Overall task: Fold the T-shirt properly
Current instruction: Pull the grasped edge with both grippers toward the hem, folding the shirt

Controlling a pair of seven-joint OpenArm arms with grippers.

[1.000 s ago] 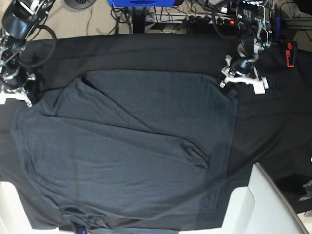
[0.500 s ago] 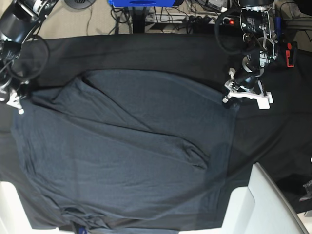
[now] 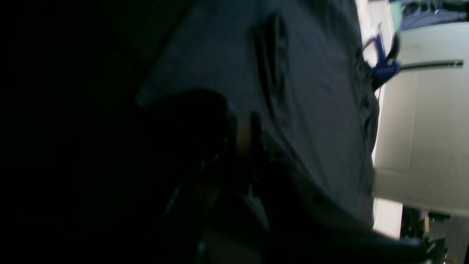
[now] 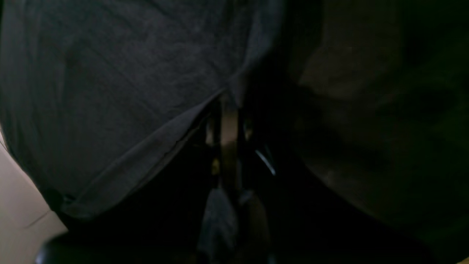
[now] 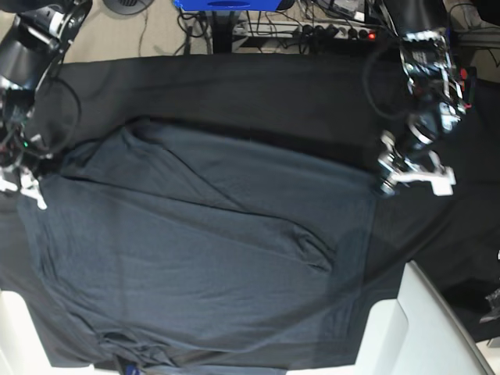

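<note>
While T-shirt (image 5: 203, 250) lies spread over black-draped counter (image 5: 234, 86), both arms sit at its far corners. Left end effector (image 5: 383, 181), on scene right, pinches shirt's far right corner; wrist view shows jaws pressed together on fabric edge. Right end effector (image 5: 27, 187), on scene left, grips far left corner; hem bunched between closed fingers (image 4: 216, 146). Near edge of shirt hangs over white counter rim (image 5: 414, 328).
</note>
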